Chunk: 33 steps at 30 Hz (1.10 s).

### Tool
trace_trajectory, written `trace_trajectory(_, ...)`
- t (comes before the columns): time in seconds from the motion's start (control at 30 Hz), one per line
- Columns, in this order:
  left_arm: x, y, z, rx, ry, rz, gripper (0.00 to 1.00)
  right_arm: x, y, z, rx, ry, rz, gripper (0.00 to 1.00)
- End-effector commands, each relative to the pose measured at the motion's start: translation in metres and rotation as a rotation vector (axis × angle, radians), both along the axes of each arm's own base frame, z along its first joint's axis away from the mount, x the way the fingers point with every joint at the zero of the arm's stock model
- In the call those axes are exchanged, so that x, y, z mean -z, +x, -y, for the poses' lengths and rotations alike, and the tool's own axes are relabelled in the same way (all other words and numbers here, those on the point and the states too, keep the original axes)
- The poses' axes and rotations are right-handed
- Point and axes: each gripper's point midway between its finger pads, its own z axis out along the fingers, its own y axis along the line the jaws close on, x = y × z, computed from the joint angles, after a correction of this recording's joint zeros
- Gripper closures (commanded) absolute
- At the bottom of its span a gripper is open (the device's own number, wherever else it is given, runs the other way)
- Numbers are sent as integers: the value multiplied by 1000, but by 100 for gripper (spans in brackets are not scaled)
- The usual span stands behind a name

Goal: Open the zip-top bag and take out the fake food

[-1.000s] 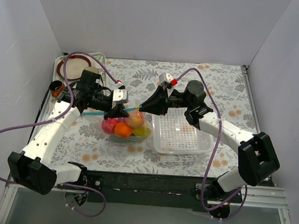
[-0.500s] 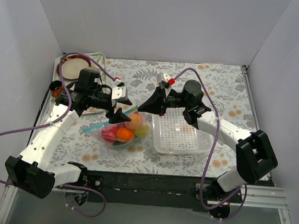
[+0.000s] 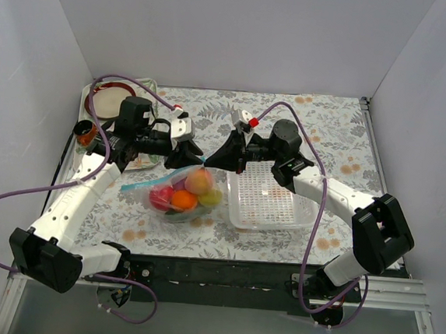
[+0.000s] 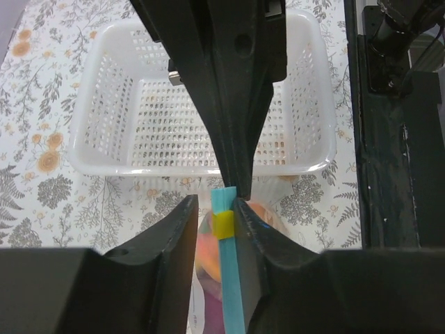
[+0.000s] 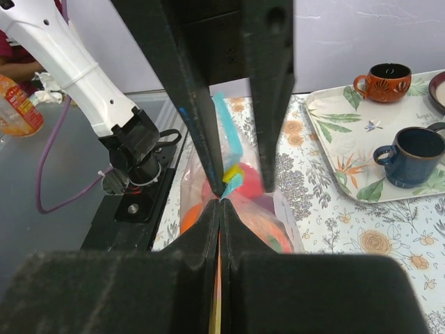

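Note:
The zip-top bag hangs by its top right corner and sags onto the table. The fake food, orange, red, yellow and green pieces, is inside it. Its light blue zip strip slants down to the left. My right gripper is shut on the corner of the bag. My left gripper is open, its jaws astride the zip strip at the yellow slider, right beside the right gripper's tips. The strip touches only one finger.
A white mesh basket stands just right of the bag, under the right arm. At the far left lies a tray with a plate, an orange cup and a blue cup.
The left end of the zip strip has dropped, so the strip now slants. My left gripper has moved right and up along it to the right gripper. The right gripper has hardly moved.

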Motion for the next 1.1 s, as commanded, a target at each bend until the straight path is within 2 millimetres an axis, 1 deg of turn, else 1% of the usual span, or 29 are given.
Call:
trace_trajectory(0.0,-20,0,-1,-3,-8,68,80,-22,0,-2,-4,42,63,99)
trace_trajectory(0.07,-19,0,-3,-17,5,63,91,-21,1,-2,4,34,60,99)
trace_trajectory(0.2,-16,-2,-7,-28,28,66,90,-20,4,-1,26,28,75,99)
trace_trajectory(0.27,-18,-4,-8,-30,29,76,90,-21,7,-2,40,29,87,99)
trace_trajectory(0.3,-19,-5,-9,-30,28,77,90,-18,9,-2,47,17,80,99)
trace_trajectory(0.53,-16,-7,-12,-35,49,78,90,-12,34,1,191,-17,115,99)
trace_trajectory(0.67,-14,-9,-13,-37,57,78,90,-14,45,6,244,-28,141,99)
trace_trajectory(0.77,-11,-10,-16,-38,70,83,90,-18,48,14,271,-19,156,99)
trace_trajectory(0.83,-11,-12,-16,-32,69,85,90,-16,43,14,247,-18,153,99)
trace_trajectory(0.9,-10,-13,-15,-27,65,81,89,-15,39,12,216,-16,135,81)
trace_trajectory(0.93,-11,-14,-14,-21,58,78,89,-11,33,10,165,-23,101,70)
trace_trajectory(0.97,-12,-13,-13,-19,56,76,89,-11,29,9,139,-23,88,52)
trace_trajectory(1.0,-12,-13,-13,-18,55,75,89,-13,25,7,109,-9,88,38)
trace_trajectory(1.03,-11,-12,-12,-17,56,67,89,-10,18,6,59,-15,51,28)
trace_trajectory(1.07,-13,-12,-12,-18,56,73,89,-11,15,4,39,-8,53,19)
